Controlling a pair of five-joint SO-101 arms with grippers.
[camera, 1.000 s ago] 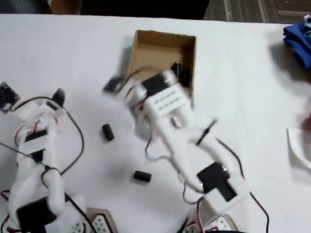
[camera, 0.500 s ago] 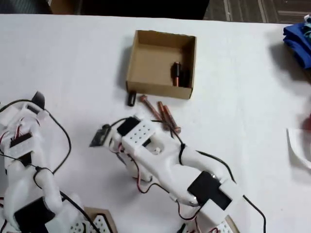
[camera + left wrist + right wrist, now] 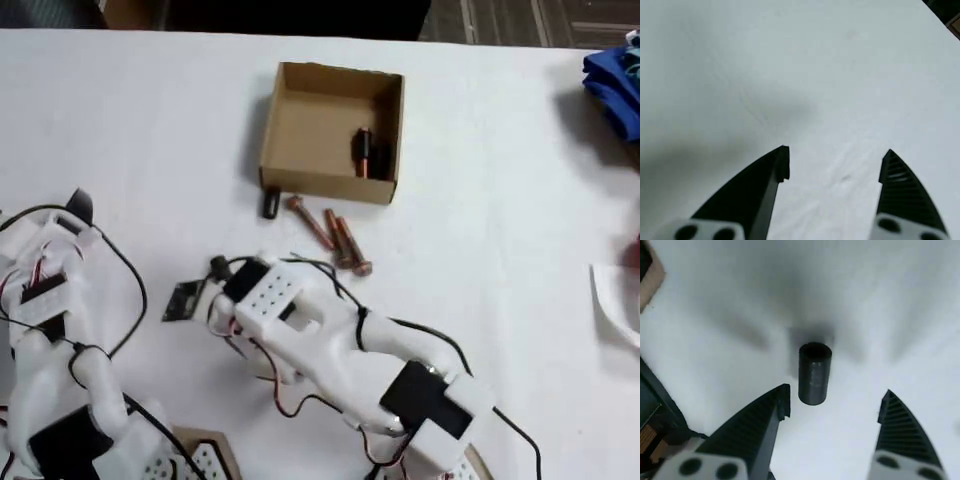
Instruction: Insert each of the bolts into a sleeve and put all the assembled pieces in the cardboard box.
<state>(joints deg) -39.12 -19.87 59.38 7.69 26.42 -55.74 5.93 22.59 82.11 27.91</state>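
The cardboard box [image 3: 290, 130] stands at the far middle of the table and holds one bolt pushed into a sleeve [image 3: 364, 152]. Just in front of the box lie a black sleeve [image 3: 271, 202] and three copper bolts [image 3: 335, 236]. My right gripper [image 3: 198, 287] [image 3: 836, 394] is open and low over the table. Another black sleeve [image 3: 815, 373] [image 3: 217, 265] stands on its end just ahead of its fingertips, untouched. My left gripper [image 3: 72, 208] [image 3: 835, 152] is open over bare table at the left edge, holding nothing.
A blue cloth [image 3: 615, 85] lies at the far right corner and a white object [image 3: 615, 305] at the right edge. Loose cables trail beside both arms. Bare table stretches to the left of the box and to its right.
The right arm has pulled back from the box toward the near left and now hangs over a sleeve. The left arm shifted a little to the left, then kept still.
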